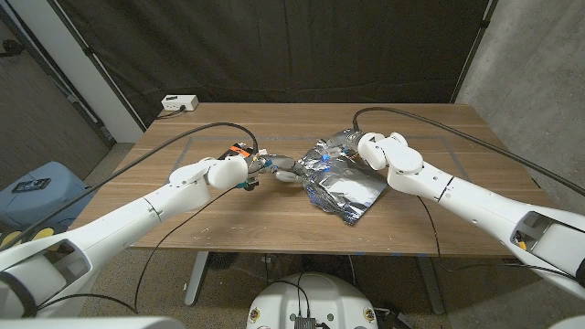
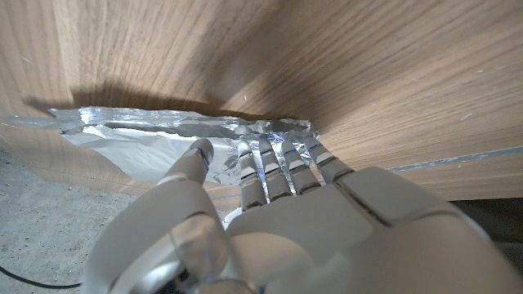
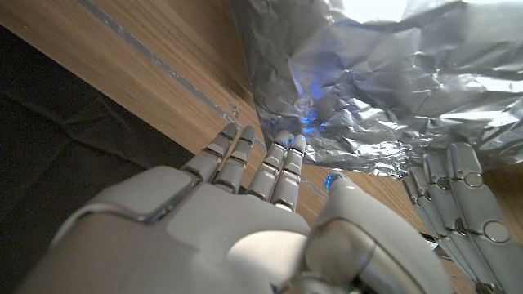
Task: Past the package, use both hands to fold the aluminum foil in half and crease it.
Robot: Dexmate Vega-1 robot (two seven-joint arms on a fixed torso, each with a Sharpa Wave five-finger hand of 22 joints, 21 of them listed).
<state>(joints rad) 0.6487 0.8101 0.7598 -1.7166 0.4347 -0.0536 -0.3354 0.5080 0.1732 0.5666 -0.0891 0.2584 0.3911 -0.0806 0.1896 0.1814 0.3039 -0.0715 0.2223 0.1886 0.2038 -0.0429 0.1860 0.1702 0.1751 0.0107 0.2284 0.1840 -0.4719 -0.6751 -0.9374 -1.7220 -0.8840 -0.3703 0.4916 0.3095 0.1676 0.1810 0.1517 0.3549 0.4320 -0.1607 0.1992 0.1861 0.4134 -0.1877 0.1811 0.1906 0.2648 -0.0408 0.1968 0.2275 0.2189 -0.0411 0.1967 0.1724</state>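
Left hand (image 2: pixel 278 204) fingers extended, tips touching crumpled aluminum foil (image 2: pixel 163 135)

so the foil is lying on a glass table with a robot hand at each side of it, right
Not quite. The table is wooden, not glass: the head view shows brown wood grain all around the foil. The rest holds: the left hand reaches the foil's edge on one side, and the right hand is at its other side.

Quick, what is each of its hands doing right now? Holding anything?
Left hand: fingers reach the foil's edge; a grip cannot be told.
Right hand: fingers spread at the foil's far edge; a grip cannot be told.
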